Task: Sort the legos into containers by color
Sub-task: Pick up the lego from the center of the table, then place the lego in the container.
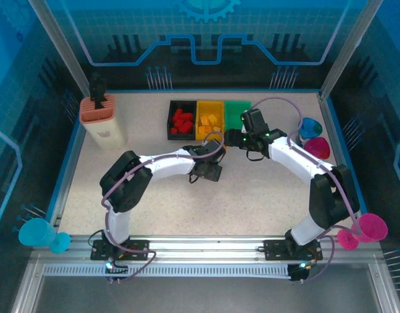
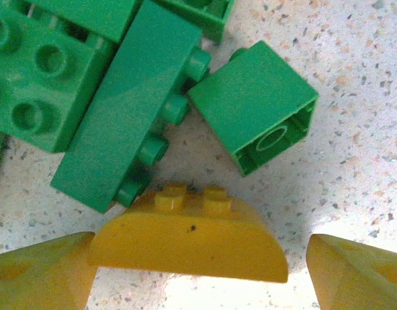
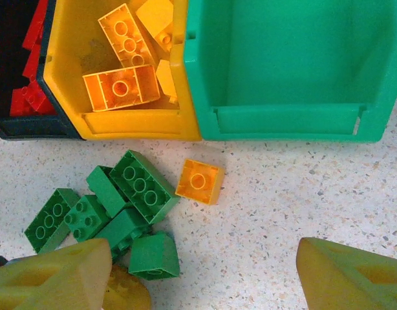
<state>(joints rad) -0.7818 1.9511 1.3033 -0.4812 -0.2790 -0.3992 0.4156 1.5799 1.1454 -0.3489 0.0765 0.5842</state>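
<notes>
**Left arm lined up on a curved yellow brick; greens unsorted**

We started with the speckled table (image 1: 265, 195), where the three containers sat in a row at the far side. The black bin (image 1: 169, 120) held the red bricks (image 1: 182, 121). The yellow bin (image 3: 140, 126) held several yellow-orange ones, and the green bin (image 3: 295, 58) was bare.

The right gripper (image 3: 205, 248) hovered over the table just in front of the yellow and green bins, its fingers spread wide and pinching nothing. The left gripper (image 2: 202, 244) was low over the table with its jaws spread to either side of a brick. A clear gap showed at the right finger. We could not tell whether the left finger touched the brick or merely sat beside it.

A heap of green bricks (image 3: 121, 200) lay on the table near the yellow bin. A square yellow-orange brick (image 3: 199, 181) lay just beside the heap. The curved yellow-orange brick (image 2: 185, 255) lay between the left fingers, its studs close to a long green brick.

We judged the yellow-orange sorting to be in hand. The next move called for closing on the curved brick's ends. It then needed lifting straight up, clear of the green neighbour, and carrying to the yellow bin.
</notes>
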